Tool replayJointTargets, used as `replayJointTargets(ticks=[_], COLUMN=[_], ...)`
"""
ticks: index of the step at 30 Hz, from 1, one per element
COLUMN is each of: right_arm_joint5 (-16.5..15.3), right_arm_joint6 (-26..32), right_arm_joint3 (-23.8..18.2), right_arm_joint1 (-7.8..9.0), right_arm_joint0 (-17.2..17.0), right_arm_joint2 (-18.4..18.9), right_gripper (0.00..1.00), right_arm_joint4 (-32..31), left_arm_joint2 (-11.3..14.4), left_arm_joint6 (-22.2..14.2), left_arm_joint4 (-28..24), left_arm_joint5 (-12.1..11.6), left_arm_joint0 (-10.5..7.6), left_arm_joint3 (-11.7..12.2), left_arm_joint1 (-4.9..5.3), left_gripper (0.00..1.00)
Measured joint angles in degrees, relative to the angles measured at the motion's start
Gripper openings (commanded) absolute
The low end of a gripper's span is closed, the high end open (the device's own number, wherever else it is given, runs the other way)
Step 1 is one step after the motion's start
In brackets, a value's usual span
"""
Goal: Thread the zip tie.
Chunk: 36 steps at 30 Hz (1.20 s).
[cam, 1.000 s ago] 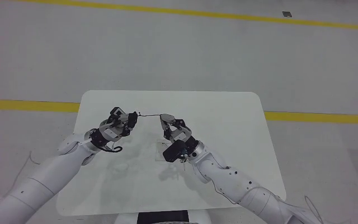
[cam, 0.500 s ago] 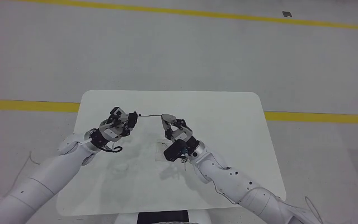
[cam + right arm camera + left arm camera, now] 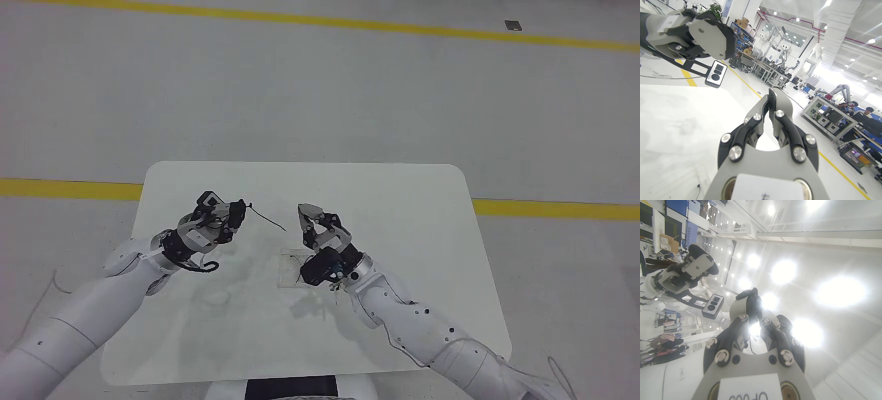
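Robotics lab hall: metal workbenches (image 3: 770, 74), other robots (image 3: 783, 55), yellow floor lines (image 3: 300, 19)

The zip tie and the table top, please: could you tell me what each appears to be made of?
The zip tie: likely flexible black plastic; a thin dark strip that curves freely out from the left gripper. The table: a smooth white matte top, perhaps laminate or painted board; even surface with rounded corners, material uncertain.
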Motion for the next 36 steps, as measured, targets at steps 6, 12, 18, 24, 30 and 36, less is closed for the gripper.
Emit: replayJointTargets(ticks=[6,12,18,24,30,36], right_arm_joint5=[0.0,-1.7,-1.5,-2.6,-17.5,-31.8], right_arm_joint6=[-0.5,-1.1,-1.1,-1.0,-7.7,-7.1], right_arm_joint3=[-0.4,-1.8,-1.8,-2.3,-1.4,-0.7], right_arm_joint1=[0.34,1.00,0.98,0.88,1.37,2.11], right_arm_joint0=[-2.5,-3.8,-3.8,-4.2,-6.3,-7.8], right_arm_joint2=[3.4,2.9,2.9,3.4,9.4,14.1], right_gripper=[0.00,1.00,1.00,1.00,1.00,1.00], right_arm_joint4=[0.0,0.0,0.0,1.1,18.1,27.9], left_arm_joint2=[0.0,0.0,0.0,0.0,-2.0,-4.5], left_arm_joint6=[0.0,0.0,0.0,0.0,-0.8,-4.6], left_arm_joint4=[0.0,0.0,0.0,0.0,5.9,13.7], left_arm_joint5=[0.0,0.0,0.0,0.0,0.6,-1.0], left_arm_joint0=[0.00,0.00,0.00,0.00,0.22,0.55], left_arm_joint3=[0.0,0.0,0.0,0.0,-0.4,-0.6], left_arm_joint1=[0.00,0.00,0.00,0.00,0.37,1.00], left_gripper=[0.00,0.00,0.00,0.00,0.00,0.00])
